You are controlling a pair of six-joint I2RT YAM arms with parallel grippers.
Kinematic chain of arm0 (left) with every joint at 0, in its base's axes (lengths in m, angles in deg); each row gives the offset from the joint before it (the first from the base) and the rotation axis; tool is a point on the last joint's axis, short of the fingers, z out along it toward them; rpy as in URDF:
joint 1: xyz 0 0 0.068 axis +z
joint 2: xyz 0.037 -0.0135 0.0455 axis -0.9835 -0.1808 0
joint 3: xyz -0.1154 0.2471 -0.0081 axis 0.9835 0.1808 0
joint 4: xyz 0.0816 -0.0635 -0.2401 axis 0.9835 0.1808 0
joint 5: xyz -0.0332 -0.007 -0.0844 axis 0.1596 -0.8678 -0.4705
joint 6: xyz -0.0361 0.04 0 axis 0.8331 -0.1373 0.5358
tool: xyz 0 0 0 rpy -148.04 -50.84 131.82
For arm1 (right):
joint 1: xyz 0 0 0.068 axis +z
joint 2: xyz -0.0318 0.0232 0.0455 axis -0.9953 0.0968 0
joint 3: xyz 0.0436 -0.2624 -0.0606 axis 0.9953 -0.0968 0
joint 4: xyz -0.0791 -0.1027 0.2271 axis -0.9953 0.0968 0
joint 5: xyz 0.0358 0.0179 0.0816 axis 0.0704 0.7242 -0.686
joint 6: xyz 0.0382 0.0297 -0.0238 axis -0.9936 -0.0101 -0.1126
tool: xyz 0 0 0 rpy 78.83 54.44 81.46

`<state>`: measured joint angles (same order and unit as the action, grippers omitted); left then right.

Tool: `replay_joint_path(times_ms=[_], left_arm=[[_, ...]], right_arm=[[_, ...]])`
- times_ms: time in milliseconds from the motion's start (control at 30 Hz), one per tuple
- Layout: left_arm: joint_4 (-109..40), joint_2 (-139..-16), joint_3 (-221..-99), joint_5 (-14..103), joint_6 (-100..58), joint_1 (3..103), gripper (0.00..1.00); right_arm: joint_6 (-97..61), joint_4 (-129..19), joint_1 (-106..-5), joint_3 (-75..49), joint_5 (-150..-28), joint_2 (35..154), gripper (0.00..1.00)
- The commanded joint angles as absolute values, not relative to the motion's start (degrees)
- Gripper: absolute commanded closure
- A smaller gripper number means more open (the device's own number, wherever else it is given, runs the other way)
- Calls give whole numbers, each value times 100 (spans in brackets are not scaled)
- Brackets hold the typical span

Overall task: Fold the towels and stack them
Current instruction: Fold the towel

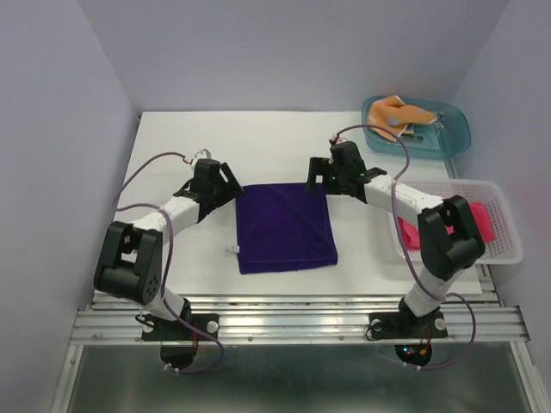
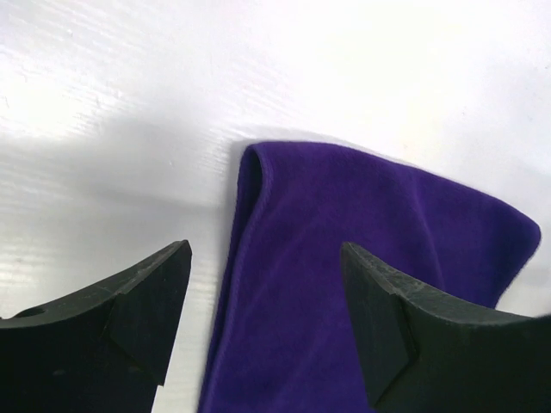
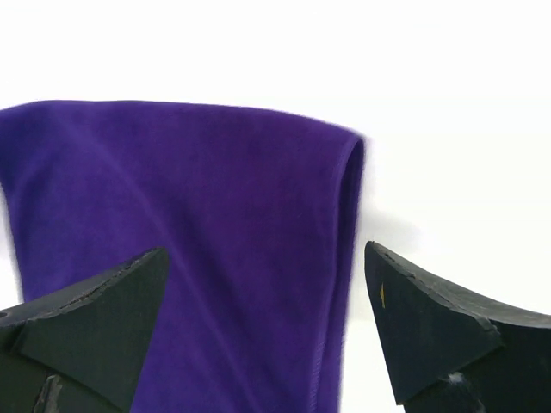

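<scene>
Top view, purple towel (image 1: 286, 228): folded into a near square, flat on the white table (image 1: 189, 138), between the two arms.
Top view, left gripper (image 1: 231, 185): at the towel's far left corner.
Top view, right gripper (image 1: 317, 176): at the towel's far right corner.
Top view, orange dotted towel (image 1: 398, 112): bunched in the teal bin (image 1: 456, 129), far right.
Top view, pink towel (image 1: 482, 219): in the white basket (image 1: 508, 249), partly behind the right arm.
Left wrist, left gripper (image 2: 265, 258): fingers (image 2: 146, 301) spread wide, pinching nothing; the purple towel's (image 2: 362, 206) rounded fold corner lies on the table beyond them.
Right wrist, right gripper (image 3: 267, 254): fingers (image 3: 430, 327) spread wide, pinching nothing; the purple towel's (image 3: 189, 172) folded edge lies flat beyond them.
</scene>
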<state>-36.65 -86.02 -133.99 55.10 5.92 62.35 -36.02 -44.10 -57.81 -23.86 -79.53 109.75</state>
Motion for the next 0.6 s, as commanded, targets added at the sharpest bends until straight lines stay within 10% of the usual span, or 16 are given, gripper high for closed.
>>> replay_joint_path(times_ms=[0, 567], left_arm=[[-3811, -9129, -13892, 5288, 164, 6385, 24], [-3776, -10713, -14912, 4761, -161, 6692, 49]], right_arm=[[-2941, -4202, -5974, -1550, -7916, 11529, 1], [-2465, -4333, -6493, -820, -9023, 12936, 34]])
